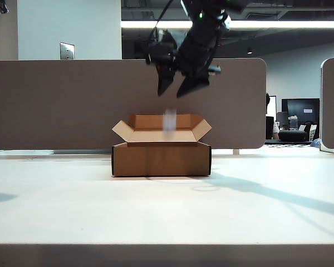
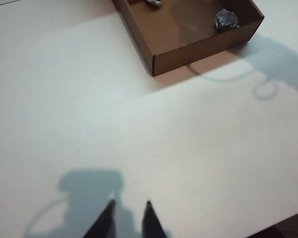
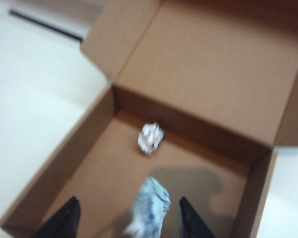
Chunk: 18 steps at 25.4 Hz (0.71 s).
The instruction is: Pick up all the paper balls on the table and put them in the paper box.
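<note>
While my right gripper [image 1: 178, 89] hung tilted downward above the low brown cardboard paper box [image 1: 161, 158], its dark fingers [image 3: 64, 220] stood spread with nothing between them, and one crumpled white paper ball with blue print [image 3: 150, 207] blurred in mid-air between them and the box. A second wad [image 3: 150, 138] lay on the box floor, and a greyer one [image 2: 227, 20] sat in a corner. My left gripper [image 2: 128, 220] hovered high over the off-white table [image 2: 139, 148], well apart from the box, tips close together, pinching nothing
</note>
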### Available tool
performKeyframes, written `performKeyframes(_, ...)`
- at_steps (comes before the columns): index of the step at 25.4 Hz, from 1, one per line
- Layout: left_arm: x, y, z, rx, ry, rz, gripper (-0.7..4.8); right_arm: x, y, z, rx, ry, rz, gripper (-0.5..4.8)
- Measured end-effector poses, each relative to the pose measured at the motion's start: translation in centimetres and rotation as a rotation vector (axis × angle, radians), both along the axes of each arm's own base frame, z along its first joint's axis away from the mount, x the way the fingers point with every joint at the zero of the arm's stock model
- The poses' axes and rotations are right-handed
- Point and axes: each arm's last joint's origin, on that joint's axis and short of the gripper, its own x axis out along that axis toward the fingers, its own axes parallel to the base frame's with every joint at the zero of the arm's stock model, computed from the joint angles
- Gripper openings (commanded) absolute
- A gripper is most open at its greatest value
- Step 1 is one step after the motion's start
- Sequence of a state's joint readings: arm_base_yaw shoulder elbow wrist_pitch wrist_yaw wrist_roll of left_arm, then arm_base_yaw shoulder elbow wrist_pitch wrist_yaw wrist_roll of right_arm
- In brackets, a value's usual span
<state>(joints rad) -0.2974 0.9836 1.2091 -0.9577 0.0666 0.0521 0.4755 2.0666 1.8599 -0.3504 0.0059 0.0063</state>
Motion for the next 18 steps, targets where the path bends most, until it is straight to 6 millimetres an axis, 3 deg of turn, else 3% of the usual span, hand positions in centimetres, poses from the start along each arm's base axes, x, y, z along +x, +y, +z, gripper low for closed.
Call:
performKeyframes(3, 0.0, 0.0, 0.0, 0.0, 0.0, 0.0, 0.66, 0.0, 0.0, -0.4, -0.007, 0.021, 0.005, 2.75)
performKeyframes(8, 0.0, 0.0, 0.0, 0.0, 0.0, 0.0, 0.66, -0.4, -0.5, 0.7, 0.0, 0.008, 0.0, 2.74)
performKeyframes(9, 0.0, 0.0, 0.0, 0.0, 0.001, 0.0, 0.66, -0.6, -0.7, 1.1, -0.003, 0.016, -0.001, 2.46)
performKeyframes(10, 0.1, 0.0, 0.0, 0.001, 0.003, 0.0, 0.48, -1.5, -1.2, 2.3, -0.009, 0.024, -0.002, 1.62)
performKeyframes(12, 0.2, -0.1, -0.1, 0.002, 0.007, 0.0, -0.06, -3.5, -2.1, 5.5, 0.006, -0.008, -0.003, 1.02)
performKeyframes(15, -0.7, 0.4, 0.4, 0.019, -0.037, 0.035, -0.06, -7.9, -4.7, 11.3, 0.035, -0.078, -0.009, 0.86)
performKeyframes(18, -2.7, 1.1, 1.4, 0.015, -0.115, 0.094, -0.06, -11.8, -6.7, 14.6, 0.032, -0.077, -0.011, 0.61)
